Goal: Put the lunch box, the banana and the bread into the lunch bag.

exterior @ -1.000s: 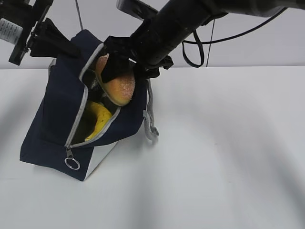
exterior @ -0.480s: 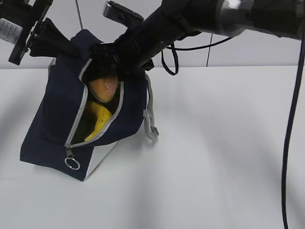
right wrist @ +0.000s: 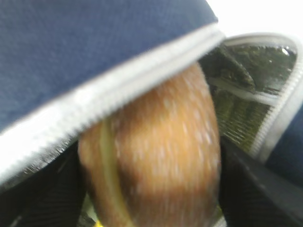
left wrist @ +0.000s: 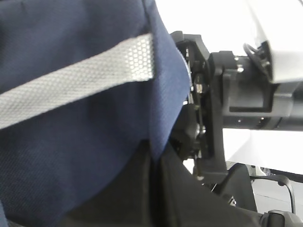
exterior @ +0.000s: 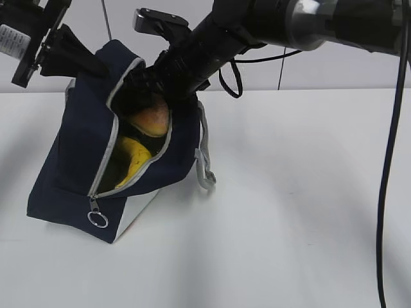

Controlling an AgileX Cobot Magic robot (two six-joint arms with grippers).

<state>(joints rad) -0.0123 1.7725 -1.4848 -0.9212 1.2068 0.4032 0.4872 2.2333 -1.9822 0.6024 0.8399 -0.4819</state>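
Observation:
The navy lunch bag (exterior: 70, 160) leans on the table with its zipper mouth wide open. My left gripper (exterior: 87, 64) is shut on the bag's top fabric (left wrist: 94, 118), pinched between its dark fingers (left wrist: 154, 151). My right gripper (exterior: 153, 83) reaches into the mouth. The golden-brown bread (exterior: 152, 119) sits just under it, inside the opening. In the right wrist view the bread (right wrist: 156, 156) is blurred between the spread fingers (right wrist: 255, 189). The yellow banana (exterior: 133, 163) lies deeper in the bag. I cannot make out the lunch box.
A grey webbing handle (exterior: 203, 160) hangs off the bag's right side, and the ring pull (exterior: 97, 220) dangles at the low end of the zipper. White table (exterior: 289, 205) spreads to the right and front. A black cable (exterior: 385, 160) hangs at the right edge.
My right gripper carried the bread from above the mouth down into the bag, and its fingers have spread. The bread sits deeper in the opening. The left gripper has not moved.

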